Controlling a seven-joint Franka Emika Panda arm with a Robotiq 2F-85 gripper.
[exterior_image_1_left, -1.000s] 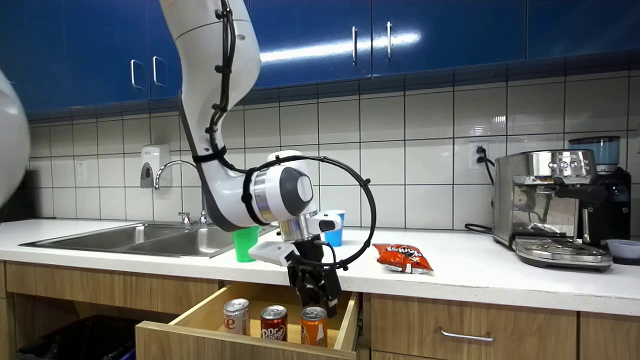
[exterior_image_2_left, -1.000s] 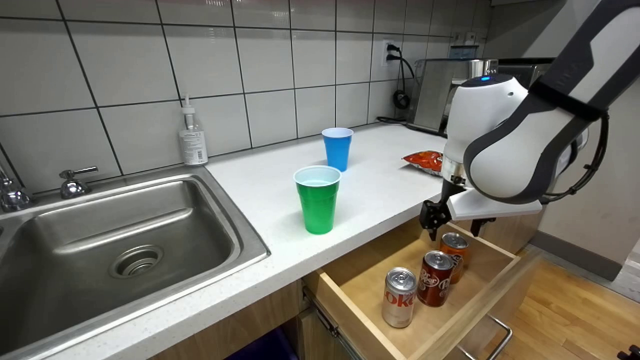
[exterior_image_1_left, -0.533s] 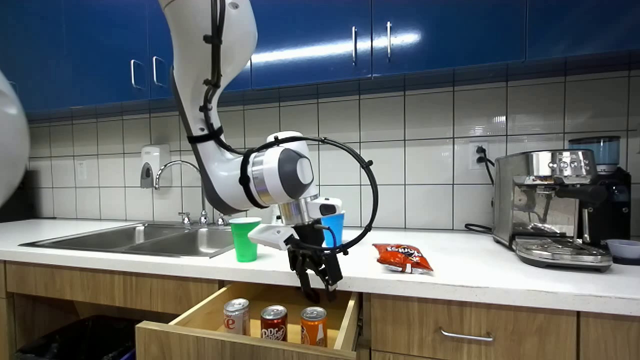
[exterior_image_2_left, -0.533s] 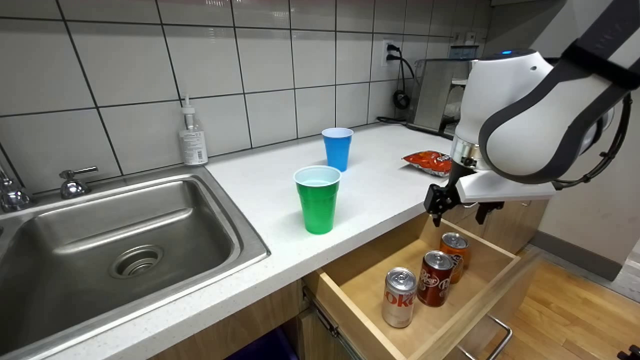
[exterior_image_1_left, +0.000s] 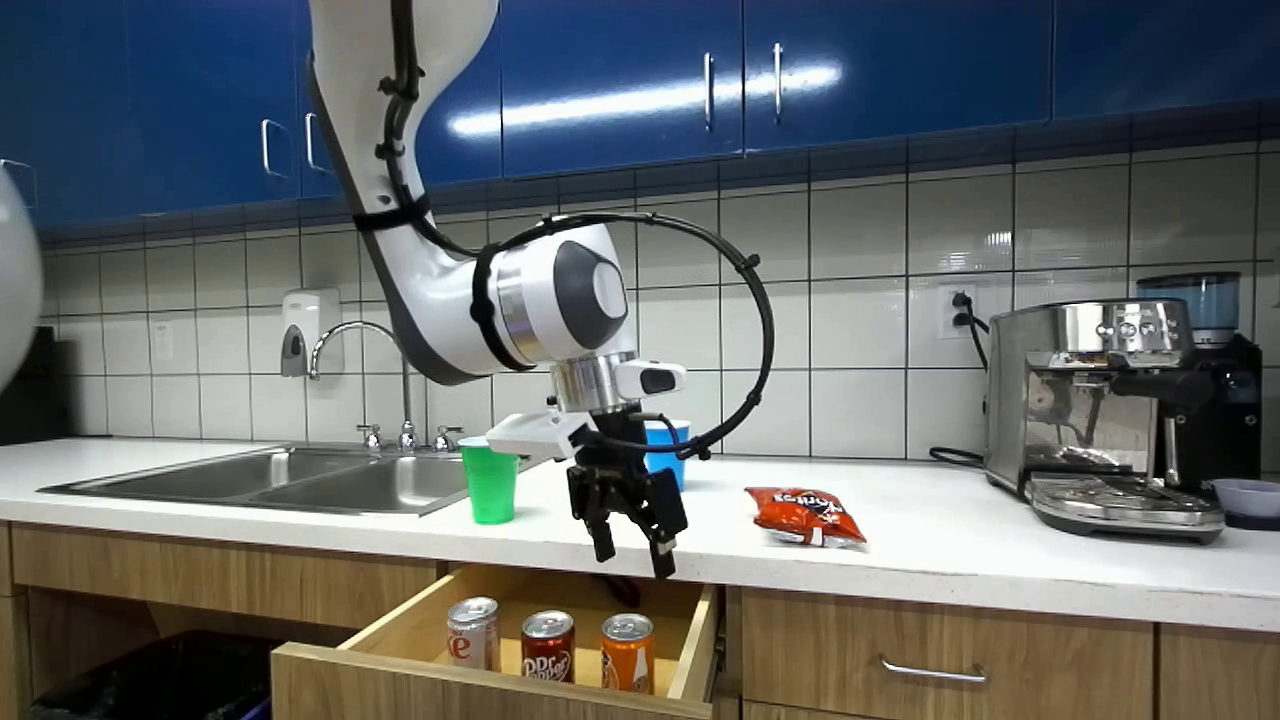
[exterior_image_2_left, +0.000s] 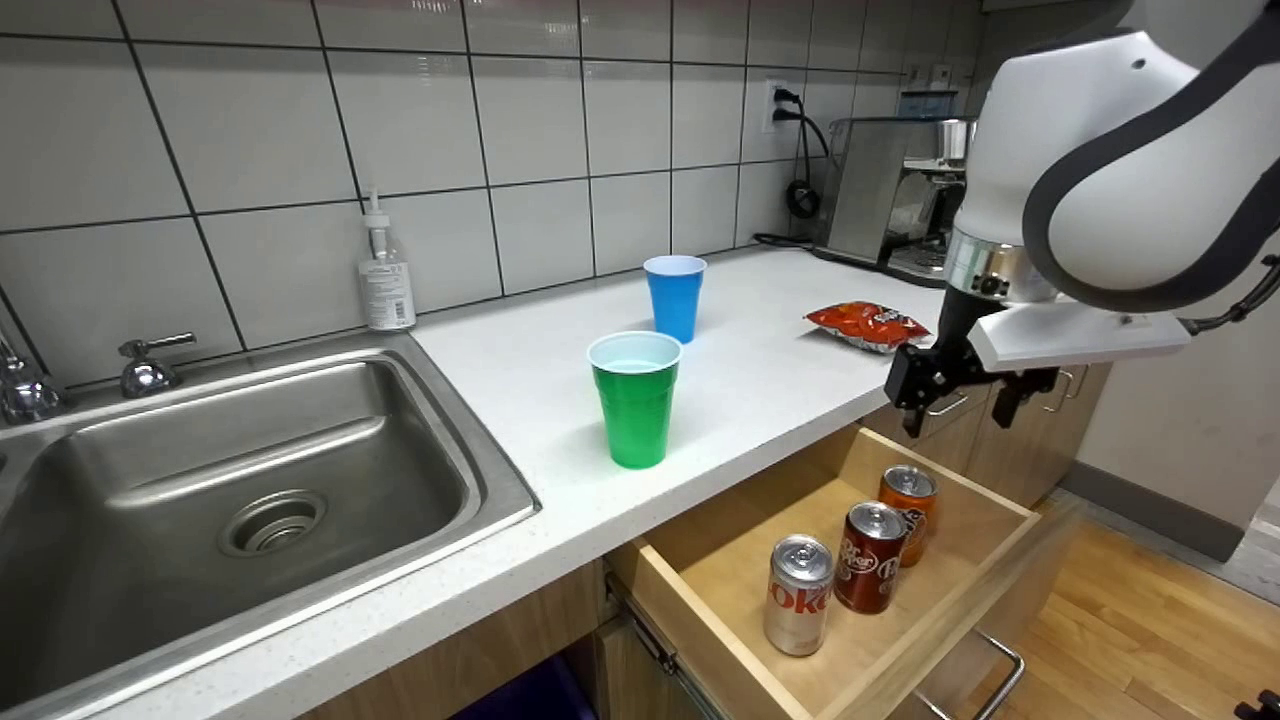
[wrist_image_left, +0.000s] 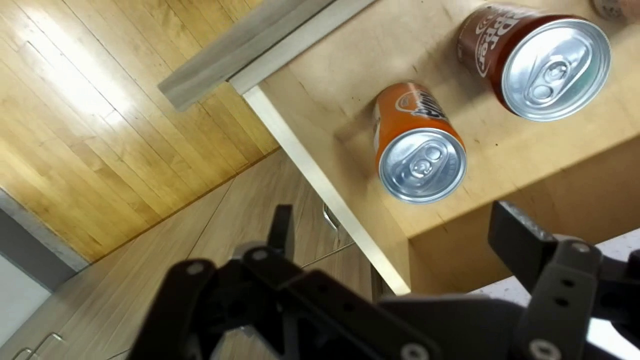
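Table (exterior_image_2_left: 540, 400) above pulled-out drawer (exterior_image_1_left: 420, 690). Claw (exterior_image_2_left: 958, 425) hangs above drawer level, spread wide, gripping nothing; steer clear of table edge, drawer wall (wrist_image_left: 327, 192). Orange can (wrist_image_left: 417, 142) stands upright inside drawer, closest can to claw; nudge risky.

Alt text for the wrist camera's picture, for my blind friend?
A black pincer, open and empty, spans the bottom. Beyond it, an open pale-wood drawer holds an orange metal can, a dark-red metal Dr Pepper can and part of a silver metal can; yellowish plank floor shows at upper left.
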